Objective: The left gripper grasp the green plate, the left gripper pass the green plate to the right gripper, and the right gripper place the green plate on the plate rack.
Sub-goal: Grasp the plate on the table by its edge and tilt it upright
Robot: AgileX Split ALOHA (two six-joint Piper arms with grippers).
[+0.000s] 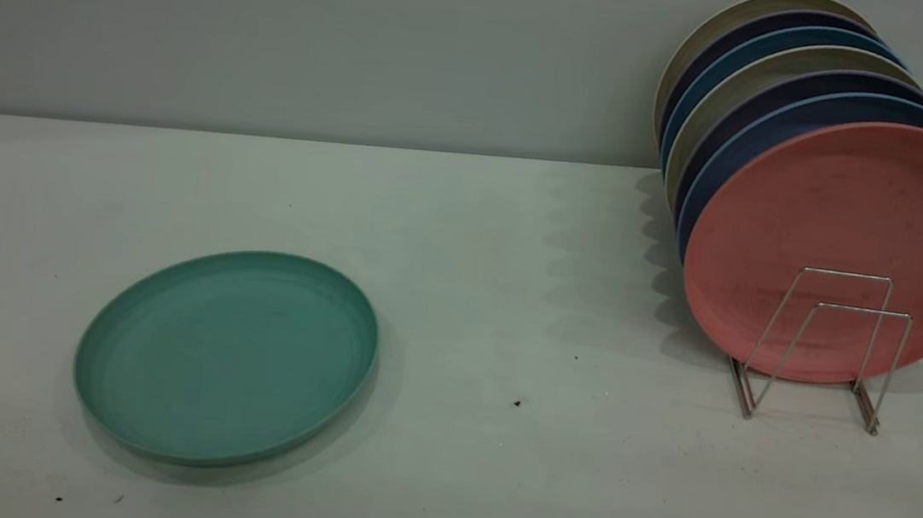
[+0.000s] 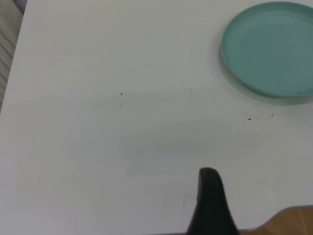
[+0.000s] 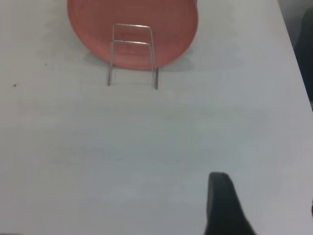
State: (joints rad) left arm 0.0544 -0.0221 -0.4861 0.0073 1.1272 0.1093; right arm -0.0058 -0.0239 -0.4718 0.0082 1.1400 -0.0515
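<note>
Jaws of both arms are out of the exterior view, which shows only the white worktop [image 1: 479, 252]. At its lower left the green plate [image 1: 226, 356] lies flat, face up, with nothing touching it. At the right of the frame the plate rack [image 1: 825, 349] stands on the worktop, its front wire loops bare. Behind those loops a salmon-pink plate [image 1: 845, 239] stands on edge, leaning back, and a row of blue, dark and beige plates [image 1: 755, 75] stands behind it toward the upper left.

From the left wrist view, a single dark finger [image 2: 211, 205] of the left gripper rises from the bottom edge of the frame above bare worktop. Its partner is out of frame, but these jaws are wide open; they hold nothing. The green plate sits at the upper right, well apart from the finger.

From the right wrist view, one dark finger [image 3: 222, 205] of the right gripper shows at the bottom edge, with the other again unseen, so the opening cannot be told. The rack and pink plate stand at the top of the frame, well apart from it.
</note>
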